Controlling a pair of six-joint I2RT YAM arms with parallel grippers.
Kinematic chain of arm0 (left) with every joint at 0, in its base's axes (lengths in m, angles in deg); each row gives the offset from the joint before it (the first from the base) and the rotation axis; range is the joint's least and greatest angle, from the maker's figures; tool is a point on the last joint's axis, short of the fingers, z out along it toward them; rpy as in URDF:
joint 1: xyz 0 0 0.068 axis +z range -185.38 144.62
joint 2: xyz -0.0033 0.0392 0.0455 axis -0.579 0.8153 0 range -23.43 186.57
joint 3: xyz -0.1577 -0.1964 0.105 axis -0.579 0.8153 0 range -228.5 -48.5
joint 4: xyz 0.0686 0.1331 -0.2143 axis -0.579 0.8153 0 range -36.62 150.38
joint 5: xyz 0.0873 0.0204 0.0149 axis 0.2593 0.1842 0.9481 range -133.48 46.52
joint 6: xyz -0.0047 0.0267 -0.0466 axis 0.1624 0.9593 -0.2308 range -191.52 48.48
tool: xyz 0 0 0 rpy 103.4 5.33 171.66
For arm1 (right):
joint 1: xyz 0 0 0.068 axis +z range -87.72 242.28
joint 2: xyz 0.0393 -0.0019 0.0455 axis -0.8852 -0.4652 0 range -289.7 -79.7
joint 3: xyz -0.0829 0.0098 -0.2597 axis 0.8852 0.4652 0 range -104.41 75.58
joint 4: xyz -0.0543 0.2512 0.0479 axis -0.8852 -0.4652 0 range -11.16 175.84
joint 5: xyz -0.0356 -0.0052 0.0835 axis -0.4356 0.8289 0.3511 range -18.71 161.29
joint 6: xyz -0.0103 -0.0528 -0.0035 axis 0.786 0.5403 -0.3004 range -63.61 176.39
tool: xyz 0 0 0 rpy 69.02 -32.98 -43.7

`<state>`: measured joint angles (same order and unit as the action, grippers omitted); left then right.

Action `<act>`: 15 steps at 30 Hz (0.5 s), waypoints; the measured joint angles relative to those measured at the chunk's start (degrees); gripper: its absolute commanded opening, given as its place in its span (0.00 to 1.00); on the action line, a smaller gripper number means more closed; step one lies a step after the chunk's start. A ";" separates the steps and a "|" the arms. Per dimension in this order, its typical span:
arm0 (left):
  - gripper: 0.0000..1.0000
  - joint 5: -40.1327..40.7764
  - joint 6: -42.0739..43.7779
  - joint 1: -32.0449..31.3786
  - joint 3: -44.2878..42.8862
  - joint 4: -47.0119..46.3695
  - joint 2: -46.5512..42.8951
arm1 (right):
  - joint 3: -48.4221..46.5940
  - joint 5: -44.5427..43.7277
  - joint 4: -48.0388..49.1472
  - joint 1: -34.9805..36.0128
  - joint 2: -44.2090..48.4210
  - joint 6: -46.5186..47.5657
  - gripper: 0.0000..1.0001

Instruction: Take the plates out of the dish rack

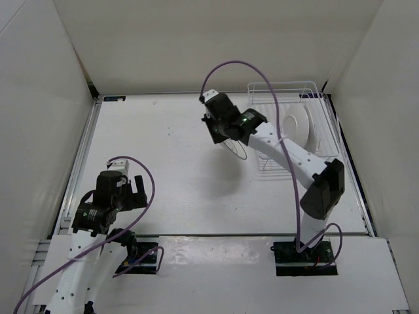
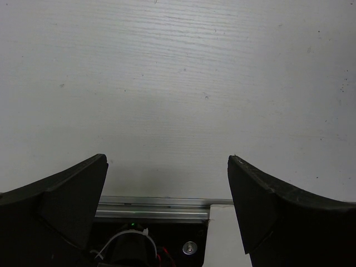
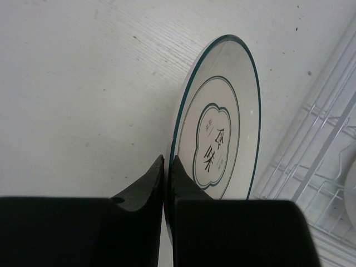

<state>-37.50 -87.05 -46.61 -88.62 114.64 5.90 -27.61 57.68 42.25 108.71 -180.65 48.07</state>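
Right fingers [image 3: 146, 183] pinch a green-rimmed plate [image 3: 222, 122] on edge, apparently above the counter [image 3: 72, 83], beside the dish rack [image 3: 311, 167] holding another plate [image 1: 298, 124]; left fingers [image 2: 72, 189] spread wide.

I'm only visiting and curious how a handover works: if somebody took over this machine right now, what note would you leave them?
Right gripper: shut on the rim of the plate with the thin rim line, held on edge over the table, left of the dish rack and out of it.
Left gripper: open, empty, near its own base.
Done: that plate is out of the rack, not yet set down.
Left: lay it on the table, then fetch the second plate standing in the rack. Whether more plates are in there, I cannot tell.
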 measured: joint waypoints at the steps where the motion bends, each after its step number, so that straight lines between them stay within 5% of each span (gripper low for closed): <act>1: 1.00 -0.02 0.00 0.00 0.00 0.00 0.11 | 0.87 -2.47 0.79 1.20 -0.83 0.15 0.00; 9: 1.00 -0.46 0.00 0.00 0.00 0.00 0.24 | 2.43 -20.35 7.63 9.03 -11.58 0.98 0.00; 15: 1.00 -0.59 0.02 0.00 0.00 0.00 0.24 | 0.48 -24.37 7.96 11.08 -19.17 -0.72 0.04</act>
<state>-38.09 -87.03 -46.61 -88.62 114.64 6.14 -27.13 33.31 50.20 119.79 -199.82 47.35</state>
